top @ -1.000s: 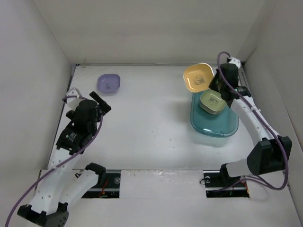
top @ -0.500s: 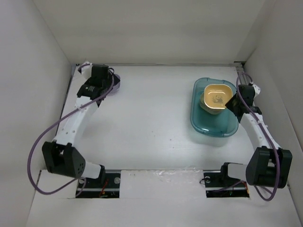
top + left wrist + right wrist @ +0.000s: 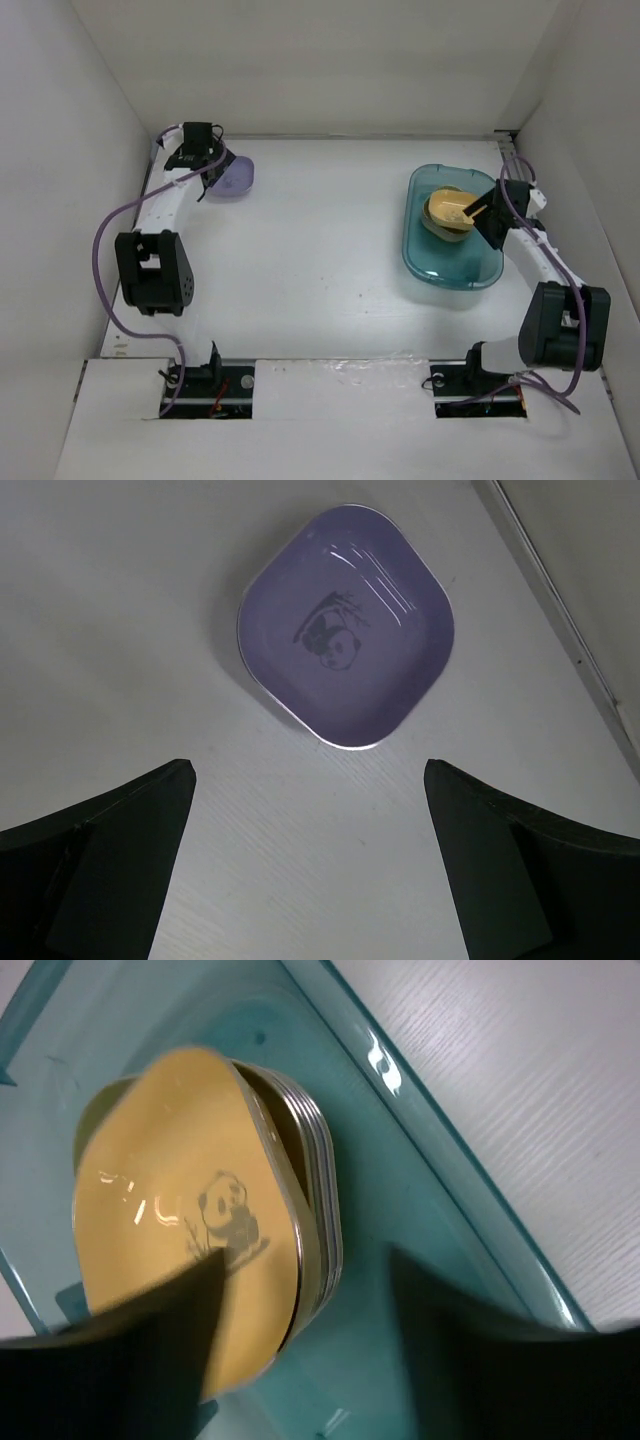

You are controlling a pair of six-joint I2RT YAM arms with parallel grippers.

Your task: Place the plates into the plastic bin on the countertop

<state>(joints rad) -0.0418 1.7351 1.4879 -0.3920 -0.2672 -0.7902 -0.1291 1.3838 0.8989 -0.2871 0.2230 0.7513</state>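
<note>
A purple plate (image 3: 236, 178) lies on the white countertop (image 3: 320, 250) at the far left. My left gripper (image 3: 213, 166) hovers beside it, open. In the left wrist view the purple plate (image 3: 345, 630) lies just ahead of the left gripper (image 3: 310, 880), whose jaws hold nothing. The teal plastic bin (image 3: 440, 275) at the right holds a stack of plates with a yellow plate (image 3: 448, 210) on top, tilted. My right gripper (image 3: 482, 212) is open over it. In the right wrist view the yellow plate (image 3: 180, 1220) leans on the stack (image 3: 325, 1190), its rim between the spread jaws of the right gripper (image 3: 305, 1350).
White walls close in the countertop on the left, back and right. The bin's rim (image 3: 420, 1190) stands close to the right wall. Both arm bases sit at the near edge, with cables looping beside them.
My right gripper carried the yellow plate down onto the stack in the bin and opened. The left arm swung from the near left out to the purple plate.
</note>
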